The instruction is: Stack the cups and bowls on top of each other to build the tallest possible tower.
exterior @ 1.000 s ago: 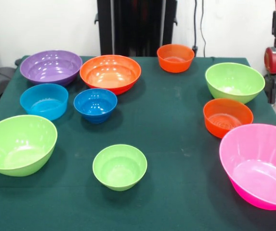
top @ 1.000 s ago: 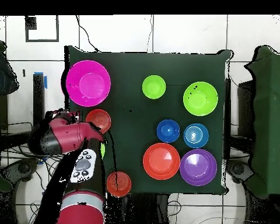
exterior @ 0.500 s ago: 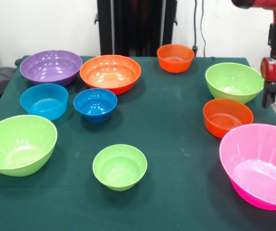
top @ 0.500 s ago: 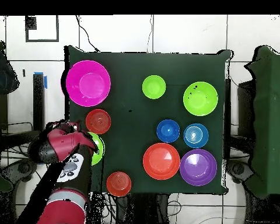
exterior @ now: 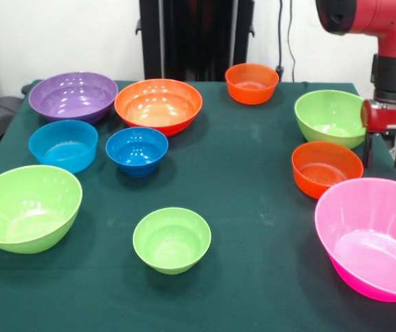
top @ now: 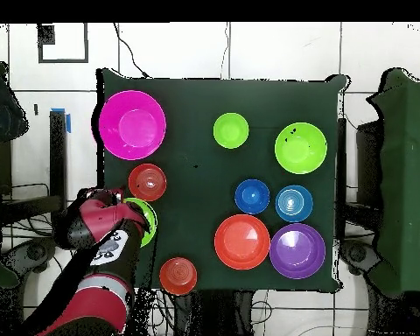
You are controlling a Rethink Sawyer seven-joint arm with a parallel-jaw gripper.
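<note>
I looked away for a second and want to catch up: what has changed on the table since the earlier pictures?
Only the arm moved: in the front view it swung in from the right edge and now hangs beside the lime green bowl at the table's right side. Its tool is open. Nothing was taken hold of or let go. All ten bowls sit where they were, none stacked.

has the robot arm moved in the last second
Yes. In the front view the arm has swung in from the right edge toward the lime green bowl.
</note>
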